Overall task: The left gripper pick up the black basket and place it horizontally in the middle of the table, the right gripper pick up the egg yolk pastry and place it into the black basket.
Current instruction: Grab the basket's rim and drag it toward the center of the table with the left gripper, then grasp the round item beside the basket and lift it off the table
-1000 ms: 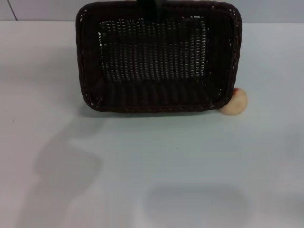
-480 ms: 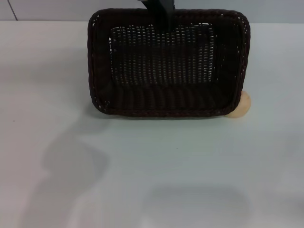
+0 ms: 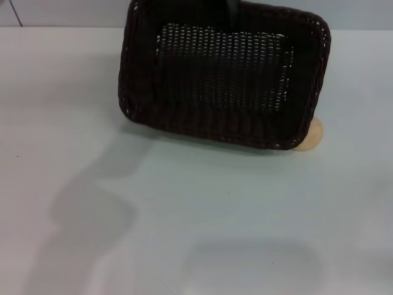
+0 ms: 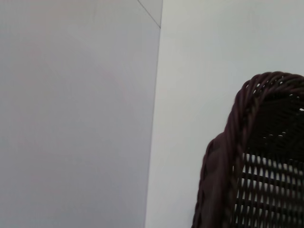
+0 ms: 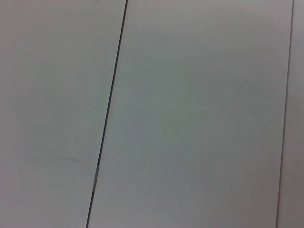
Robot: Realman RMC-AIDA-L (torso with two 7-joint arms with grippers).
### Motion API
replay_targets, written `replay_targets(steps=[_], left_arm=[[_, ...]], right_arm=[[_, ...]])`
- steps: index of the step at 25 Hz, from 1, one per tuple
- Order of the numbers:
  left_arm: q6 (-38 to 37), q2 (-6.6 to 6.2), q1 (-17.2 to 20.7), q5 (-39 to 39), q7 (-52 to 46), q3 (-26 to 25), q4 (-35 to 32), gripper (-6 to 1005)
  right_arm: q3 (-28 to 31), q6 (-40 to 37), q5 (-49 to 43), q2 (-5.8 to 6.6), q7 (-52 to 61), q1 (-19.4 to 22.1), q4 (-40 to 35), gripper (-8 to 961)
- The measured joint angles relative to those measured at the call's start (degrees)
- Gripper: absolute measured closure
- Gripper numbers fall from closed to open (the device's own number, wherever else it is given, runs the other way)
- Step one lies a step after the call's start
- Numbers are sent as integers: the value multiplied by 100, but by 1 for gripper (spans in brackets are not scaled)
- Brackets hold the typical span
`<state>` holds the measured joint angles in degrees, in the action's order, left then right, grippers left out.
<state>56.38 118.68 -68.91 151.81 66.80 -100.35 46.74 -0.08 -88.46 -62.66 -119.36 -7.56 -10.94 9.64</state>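
The black basket (image 3: 224,77) hangs tilted above the far middle of the white table (image 3: 196,215), its open side facing me and its right end lower. My left gripper (image 3: 232,11) shows only as a black finger at the basket's top rim, opening. The basket's braided rim also shows in the left wrist view (image 4: 247,156). The egg yolk pastry (image 3: 311,136) lies on the table behind the basket's lower right corner, mostly hidden. My right gripper is out of view, and its wrist view shows only wall panels.
A grey wall (image 3: 61,12) runs along the table's far edge. Soft shadows (image 3: 92,209) lie on the table at the front left and front middle.
The basket has moved right and a little up, and has tilted so its right end is lower. It now covers more of the pastry.
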Motion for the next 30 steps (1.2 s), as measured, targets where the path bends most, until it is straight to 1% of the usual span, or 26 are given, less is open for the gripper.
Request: replay_targets(steps=[5,10,12,13,14,15,17,18,19,20,21,22,23,24,25,27,28,29,30], left_arm=[[-351,8,-23,-17,-23,108,-131,526],[-588,13,-3,-65,-81,111,-154,289],[-883,15,65,-104,-282,112,-179,261],[-1128,15,195,-117,-517,113,-76,246],[-1128,15,195,-117,-517,113,-76,232],[-1276,11,280,-118,-632,108,-4,218],[-1853,11,669,-226,-992,111,322,219],[-2377,15,1107,-485,-1187,194,654,219],[-2377,15,1107,-485,-1187,194,654,220],[-2630,11,1368,-675,-1234,283,825,221],[-2922,5,1653,-896,-1245,417,1012,221],[-3142,2,1831,-1013,-1248,507,1129,222],[-3836,-1,2357,-1286,-1270,782,1464,222],[-3836,-1,2357,-1286,-1270,782,1464,222],[-4111,0,2545,-1398,-1286,886,1567,222],[-4869,-2,3042,-1750,-1351,1157,1788,222],[-5726,-11,3467,-2099,-1435,1462,1924,222],[-5726,-11,3467,-2099,-1435,1462,1924,221],[-6256,-18,3701,-2193,-1510,1667,1943,221]], right_arm=[[0,46,0,1,0,-20,-14,227],[0,98,0,7,0,-39,-35,227],[-1,125,0,8,0,-49,-59,227],[-1,143,0,10,0,-63,-87,227],[-1,143,0,10,0,-63,-87,227],[0,148,0,10,0,-68,-100,227],[2,157,0,10,0,-90,-104,226],[7,162,0,10,15,-115,-104,226],[7,162,0,10,15,-115,-104,226],[8,162,0,10,28,-129,-105,226],[8,163,0,10,41,-153,-107,226],[9,163,0,11,47,-177,-113,226],[9,165,0,17,50,-235,-119,226],[9,165,0,17,50,-235,-119,226],[8,167,0,17,51,-273,-119,226],[8,179,0,18,52,-332,-120,226],[8,190,-7,17,53,-386,-119,226],[8,190,-7,17,53,-386,-119,226],[2,197,-15,15,54,-410,-118,226]])
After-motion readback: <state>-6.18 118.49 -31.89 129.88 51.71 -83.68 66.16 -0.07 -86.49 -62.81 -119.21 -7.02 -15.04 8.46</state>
